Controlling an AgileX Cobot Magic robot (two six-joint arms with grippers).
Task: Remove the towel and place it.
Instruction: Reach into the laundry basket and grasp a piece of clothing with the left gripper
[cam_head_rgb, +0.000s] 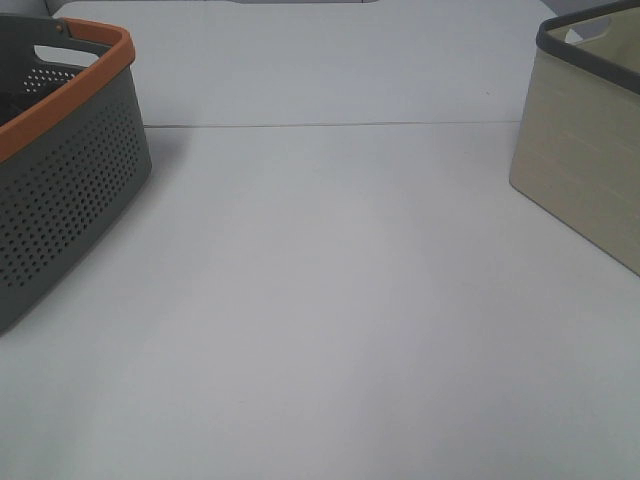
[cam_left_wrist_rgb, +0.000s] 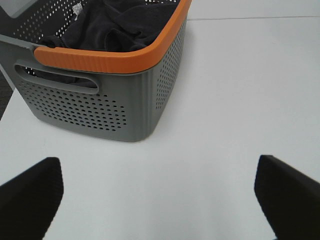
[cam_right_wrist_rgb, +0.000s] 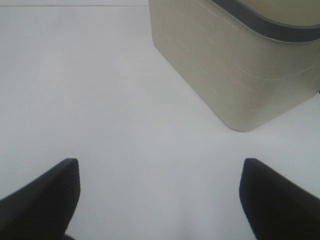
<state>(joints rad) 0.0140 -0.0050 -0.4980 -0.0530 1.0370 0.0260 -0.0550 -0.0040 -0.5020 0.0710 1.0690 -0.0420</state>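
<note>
Nearest the left wrist camera, the left gripper (cam_left_wrist_rgb: 159, 167) hangs over bare white table (cam_head_rgb: 330, 330) with its two dark fingers spread wide and nothing between them. The right gripper (cam_right_wrist_rgb: 160, 162) is the same: fingers wide apart, empty, above the tabletop.

Ahead of the left gripper stands a grey perforated basket (cam_left_wrist_rgb: 100, 112) with an orange rim (cam_left_wrist_rgb: 115, 62). The towel (cam_left_wrist_rgb: 120, 27) lies crumpled inside it, dark and below the rim, with a small white tag (cam_left_wrist_rgb: 77, 8) showing near the far wall. Ahead of the right gripper, well apart from the grey basket, stands a beige basket (cam_right_wrist_rgb: 220, 65) with a dark rim (cam_right_wrist_rgb: 260, 22); its inside cannot be seen.

The task looks to be at its very start, with the reach for the towel not yet made. The next move probably falls to the left arm: travel forward, clear the orange rim, come down into the basket and close on a raised fold of cloth. Where the towel should go is not settled; the table or the beige basket both seem possible.
</note>
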